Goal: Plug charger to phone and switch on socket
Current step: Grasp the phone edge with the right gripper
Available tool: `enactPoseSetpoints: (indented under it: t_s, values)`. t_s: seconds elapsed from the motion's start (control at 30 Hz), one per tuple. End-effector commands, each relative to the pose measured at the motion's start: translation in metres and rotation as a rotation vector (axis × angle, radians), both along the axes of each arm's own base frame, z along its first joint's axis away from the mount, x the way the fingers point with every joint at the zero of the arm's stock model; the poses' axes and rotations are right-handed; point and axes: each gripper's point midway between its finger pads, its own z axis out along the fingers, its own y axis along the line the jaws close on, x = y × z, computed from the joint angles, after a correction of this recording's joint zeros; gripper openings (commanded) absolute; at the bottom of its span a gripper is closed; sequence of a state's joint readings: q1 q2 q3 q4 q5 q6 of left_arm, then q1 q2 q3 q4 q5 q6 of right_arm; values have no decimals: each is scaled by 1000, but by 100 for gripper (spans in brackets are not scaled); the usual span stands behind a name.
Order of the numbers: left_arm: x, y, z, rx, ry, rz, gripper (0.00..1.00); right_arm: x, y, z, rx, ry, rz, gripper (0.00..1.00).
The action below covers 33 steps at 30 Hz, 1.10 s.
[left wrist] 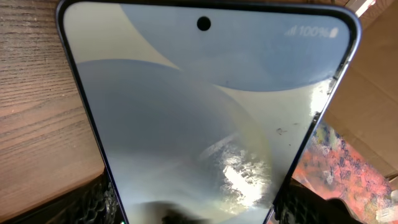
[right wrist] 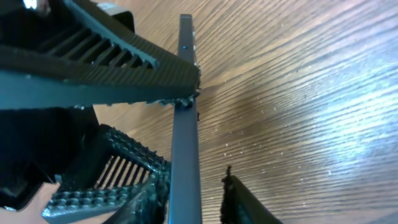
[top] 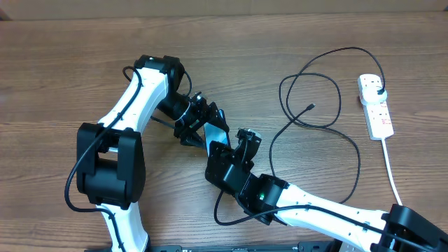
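- The slim smartphone with a pale blue-teal screen (top: 214, 131) is off the brown wooden table (top: 63, 63), just toward 9 o'clock from the middle of the overhead view, between the two arms.
- The left gripper (top: 205, 126) has its jaws set wide, with the black ribbed pads (left wrist: 93, 202) pressed on the phone's two long sides. It has the phone in hand.
- The right gripper (top: 233, 142) sits at 4 o'clock of the phone. Its jaws are narrow and straddle the thin edge. One finger meets the edge, but a sliver of table shows beside the other, so there is no firm hold there yet.
- The long thin black charger cable (top: 329, 126) lies in loops at 3 o'clock of the phone. Its small connector tip (top: 310, 107) rests loose on the wood, well apart from the phone.
- The black plug head (top: 376, 88) sits at the 12 o'clock end of the white power strip with red-marked switches (top: 378, 115).
- Still to do, as I judge it: fetch the tip, plug it into the phone, and press the switch. I cannot tell whether the switch is on.
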<state>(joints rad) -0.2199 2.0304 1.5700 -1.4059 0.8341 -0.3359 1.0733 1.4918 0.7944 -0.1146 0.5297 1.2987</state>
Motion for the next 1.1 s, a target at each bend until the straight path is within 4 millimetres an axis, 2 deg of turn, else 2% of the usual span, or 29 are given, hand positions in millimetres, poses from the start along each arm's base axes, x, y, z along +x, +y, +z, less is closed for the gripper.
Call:
enactPoseSetpoints:
  t_s: [0.0, 0.43, 0.8, 1.07]
  values:
    - [6, -6, 10, -57, -16, 5, 61, 2, 2, 1, 3, -5, 1, 23]
    - [6, -6, 10, -57, -20, 5, 63, -2, 7, 5, 30, 10, 29, 10]
    - [6, -6, 10, -57, -20, 6, 80, -6, 7, 23, 76, 0, 46, 9]
    - [9, -6, 9, -60, -33, 6, 95, -4, 7, 24, 70, -9, 48, 10]
